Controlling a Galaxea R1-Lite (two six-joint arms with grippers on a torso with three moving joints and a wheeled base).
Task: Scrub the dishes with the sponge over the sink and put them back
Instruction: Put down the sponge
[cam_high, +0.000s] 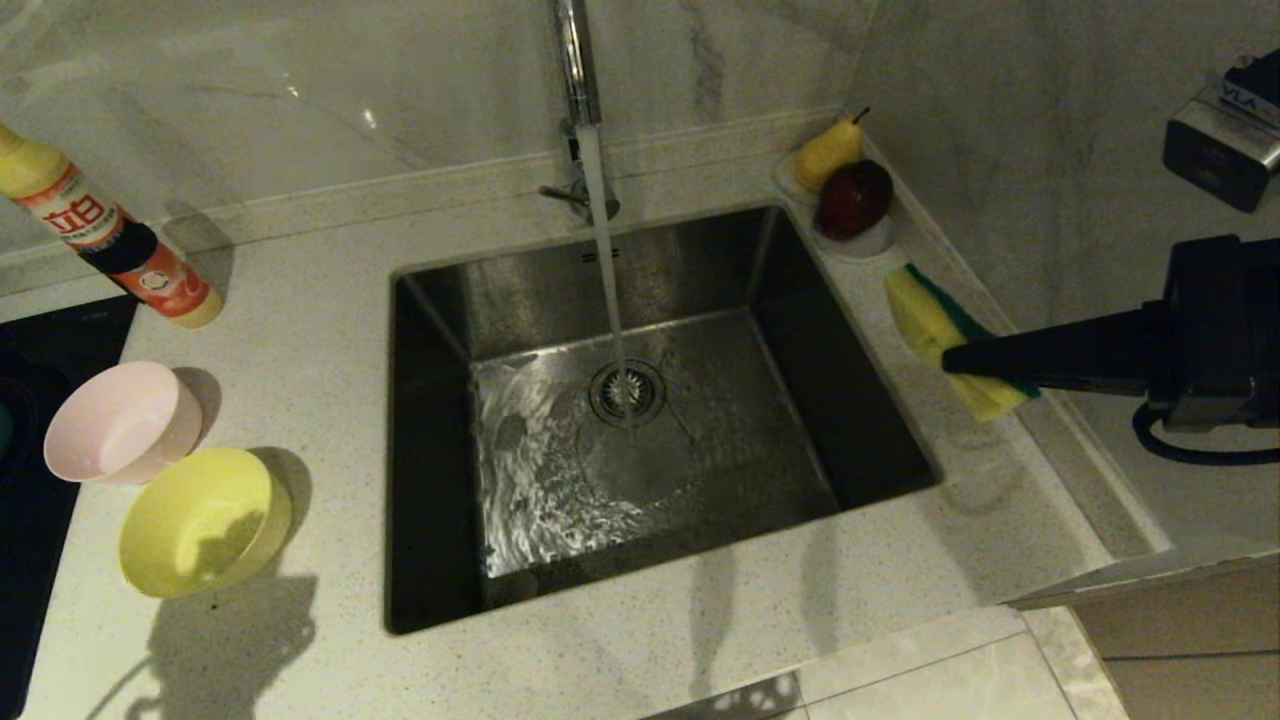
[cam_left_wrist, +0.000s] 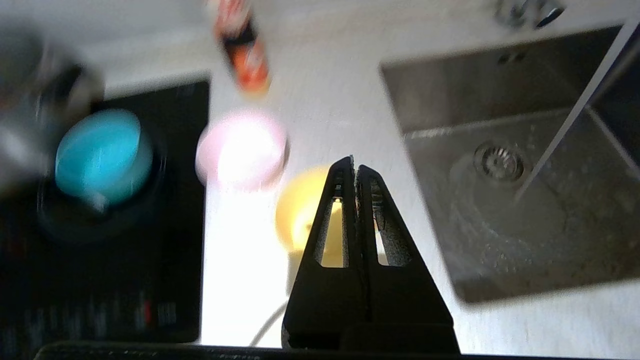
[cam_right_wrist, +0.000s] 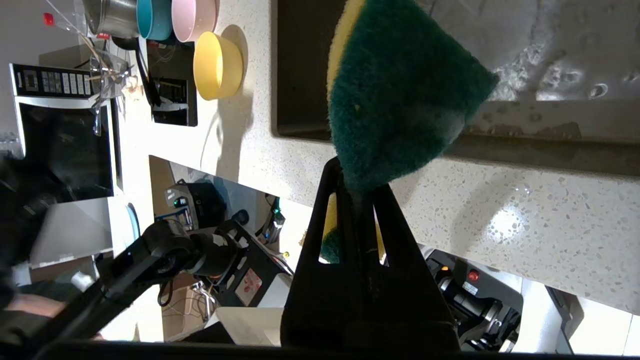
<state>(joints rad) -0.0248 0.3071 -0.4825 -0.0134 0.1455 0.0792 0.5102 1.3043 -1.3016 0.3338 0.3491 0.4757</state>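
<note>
My right gripper (cam_high: 950, 358) is shut on the sponge (cam_high: 940, 330), yellow with a dark green face (cam_right_wrist: 400, 85), held above the counter just right of the sink (cam_high: 520, 300). Left of the sink, the pink bowl (cam_high: 120, 420) and the yellow bowl (cam_high: 200, 520) stand on the counter. The blue bowl (cam_left_wrist: 102, 155) sits on the black cooktop. My left gripper (cam_left_wrist: 354, 162) is shut and empty. It hangs above the counter, with the yellow bowl (cam_left_wrist: 300, 210) partly hidden behind its fingers. It is outside the head view.
Water runs from the faucet (cam_high: 580, 100) onto the drain (cam_high: 627, 392). A detergent bottle (cam_high: 110, 240) stands at the back left. A pear and an apple (cam_high: 855, 198) sit on a small plate at the sink's back right corner. A wall rises at the right.
</note>
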